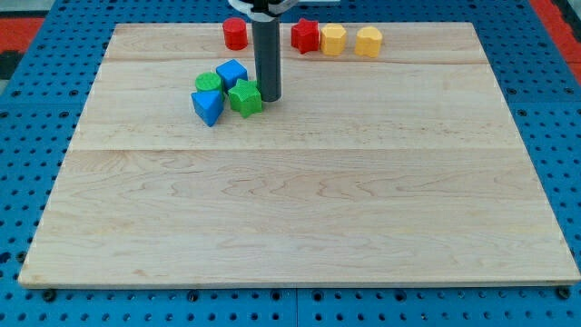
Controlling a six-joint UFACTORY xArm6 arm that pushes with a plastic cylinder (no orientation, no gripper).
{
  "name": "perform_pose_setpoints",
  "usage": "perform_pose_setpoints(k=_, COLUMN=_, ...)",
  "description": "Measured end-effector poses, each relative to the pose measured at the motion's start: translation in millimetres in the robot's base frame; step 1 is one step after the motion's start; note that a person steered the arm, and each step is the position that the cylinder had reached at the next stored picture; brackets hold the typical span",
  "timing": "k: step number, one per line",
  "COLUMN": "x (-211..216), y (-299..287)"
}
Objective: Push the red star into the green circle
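The red star lies near the view's top edge of the wooden board, just right of the rod. The green circle sits left of centre in a tight cluster, partly hidden behind a blue triangular block, with a blue cube and a green star beside it. My tip rests on the board, touching the right side of the green star. The red star is well above and to the right of my tip.
A red cylinder stands at the top, left of the rod. Two yellow blocks lie in a row right of the red star. The board sits on a blue perforated table.
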State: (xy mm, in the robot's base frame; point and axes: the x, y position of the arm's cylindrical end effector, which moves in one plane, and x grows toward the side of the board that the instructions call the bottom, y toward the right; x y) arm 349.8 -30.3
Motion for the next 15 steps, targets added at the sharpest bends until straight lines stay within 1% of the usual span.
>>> perform_pose_setpoints(k=1, x=-0.6, y=45.3)
perform_pose_setpoints(k=2, x=-50.0, y=83.4)
perform_pose_setpoints(k=3, x=-61.2, y=164.7)
perform_pose_setpoints(k=4, x=-91.8, y=242.6)
perform_pose_setpoints(k=5, x=-114.3, y=226.4)
perform_pose_setpoints(k=6, x=-114.3, y=170.6)
perform_pose_setpoints(k=7, x=-117.7, y=133.9)
perform_pose_setpoints(k=9, x=-142.1, y=137.9)
perform_pose_setpoints(k=11, x=-143.7, y=32.4)
perform_pose_setpoints(k=13, x=-143.7, y=32.1)
perform_pose_setpoints(k=14, x=-138.7, y=14.9)
perform_pose_setpoints(k=15, x=-127.7, y=-14.9)
